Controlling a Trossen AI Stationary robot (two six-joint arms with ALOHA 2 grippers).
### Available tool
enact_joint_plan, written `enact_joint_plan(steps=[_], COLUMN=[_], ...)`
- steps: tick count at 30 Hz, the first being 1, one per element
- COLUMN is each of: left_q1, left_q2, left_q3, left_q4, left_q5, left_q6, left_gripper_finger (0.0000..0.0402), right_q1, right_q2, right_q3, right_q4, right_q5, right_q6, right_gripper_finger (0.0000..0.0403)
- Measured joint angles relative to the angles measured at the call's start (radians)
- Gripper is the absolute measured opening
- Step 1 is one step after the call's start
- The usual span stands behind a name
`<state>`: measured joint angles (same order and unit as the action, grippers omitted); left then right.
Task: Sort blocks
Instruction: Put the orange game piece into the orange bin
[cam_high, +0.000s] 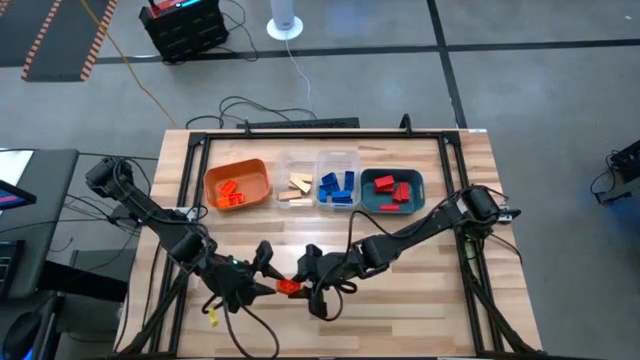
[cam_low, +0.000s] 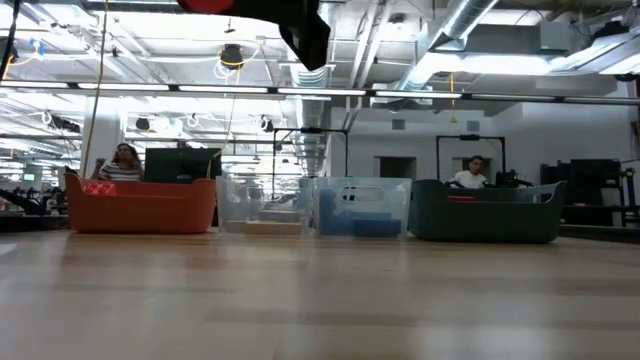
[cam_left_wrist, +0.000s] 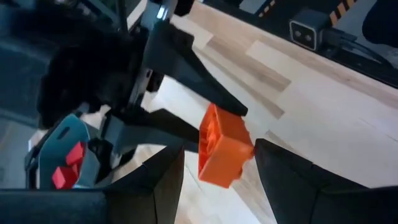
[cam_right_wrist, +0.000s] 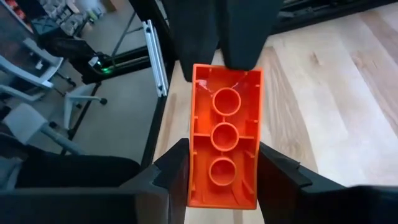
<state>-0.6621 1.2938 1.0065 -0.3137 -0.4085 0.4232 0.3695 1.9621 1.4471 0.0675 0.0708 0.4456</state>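
Orange block (cam_high: 289, 287) sat mid-air between both grippers, above the surface's front. Right gripper (cam_right_wrist: 221, 165) fingers clamped its long sides; left gripper (cam_left_wrist: 214, 165) fingers were still open at one end — handover, approx.

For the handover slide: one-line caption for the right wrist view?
Underside-up orange block between the right tool's fingers, the left tool's fingers at its far end, above the wooden table.
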Motion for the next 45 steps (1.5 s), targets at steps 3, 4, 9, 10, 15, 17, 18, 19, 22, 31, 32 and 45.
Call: enact_joint_plan(steps=[3,4,9,10,15,17,18,19,22,31,32,45], left_q1=[0.000,0.000,0.000,0.000,0.000,0.000,-0.001,-0.002,0.000,0.090,0.114,0.645], left_q2=[0.000,0.000,0.000,0.000,0.000,0.000,0.000,0.000,-0.001,-0.093,-0.117,-0.350], left_q3=[0.000,0.000,0.000,0.000,0.000,0.000,0.000,0.000,0.000,-0.002,-0.002,-0.219], left_q4=[0.003,0.003,0.005,0.010,0.022,0.014,0.013,0.016,0.018,-0.408,-0.476,-0.740], left_q5=[0.012,0.012,0.012,0.011,-0.014,-0.016,-0.019,-0.019,-0.021,-0.033,-0.044,-0.122], left_q6=[0.011,0.011,0.011,0.011,0.026,0.029,0.032,0.028,-0.025,-0.393,-0.448,-0.776], left_gripper_finger=[0.0190,0.0190,0.0190,0.0190,0.0151,0.0114,0.0093,0.0084,0.0084,0.0084,0.0084,0.0084], right_q1=[-0.008,-0.011,-0.028,-0.032,-0.044,-0.045,-0.045,-0.045,-0.045,-0.038,-0.032,0.117], right_q2=[0.000,0.000,0.000,0.000,0.000,0.001,0.001,0.003,0.003,-0.094,-0.114,-0.437], right_q3=[0.000,0.000,0.000,0.000,0.000,0.000,0.000,0.000,0.000,0.001,0.001,-0.090], right_q4=[0.025,0.037,0.100,0.108,0.130,0.141,0.150,0.160,0.169,-0.238,-0.291,-0.663], right_q5=[-0.008,-0.012,-0.051,-0.055,-0.059,-0.062,-0.067,-0.067,-0.055,-0.005,0.024,0.553], right_q6=[0.007,0.007,0.010,0.016,0.026,0.031,0.033,0.035,0.021,0.046,0.060,0.127], right_gripper_finger=[0.0170,0.0170,0.0170,0.0170,0.0172,0.0180,0.0186,0.0194,0.0224,0.0265,0.0265,0.0258])
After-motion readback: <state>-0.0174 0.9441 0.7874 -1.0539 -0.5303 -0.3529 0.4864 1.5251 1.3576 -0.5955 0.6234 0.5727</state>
